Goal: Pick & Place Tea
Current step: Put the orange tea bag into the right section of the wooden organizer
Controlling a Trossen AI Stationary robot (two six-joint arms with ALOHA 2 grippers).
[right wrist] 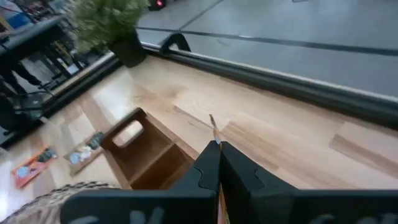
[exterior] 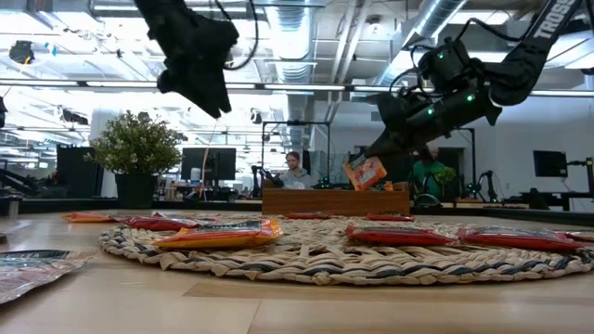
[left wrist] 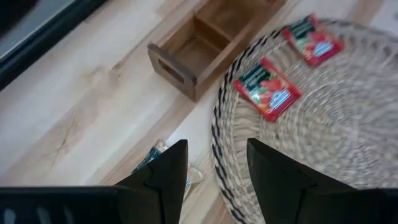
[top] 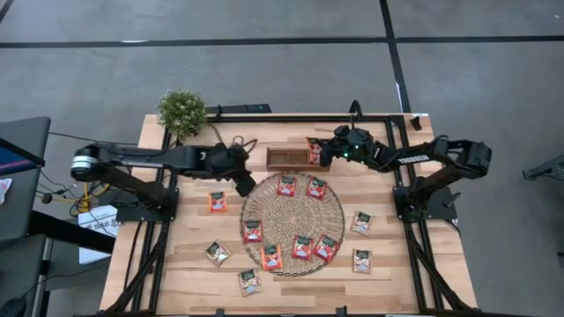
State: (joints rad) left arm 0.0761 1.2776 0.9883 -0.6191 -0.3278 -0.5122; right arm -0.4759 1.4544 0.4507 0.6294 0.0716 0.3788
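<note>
While the high view is consulted, the right gripper (top: 319,156) is seen over the right end of the small brown wooden tray (top: 284,158), clenched on a red-orange square tea sachet (top: 315,153). The left gripper (top: 244,185) hangs released at the round woven straw mat (top: 335,216). In the low view, the sachet (exterior: 366,173) is carried just above the tray (exterior: 334,201). The placing step is judged in hand; lowering and release are required next.

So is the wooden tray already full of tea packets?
No, the wooden tray shows bare compartments, and most tea packets lie on the straw mat.
</note>
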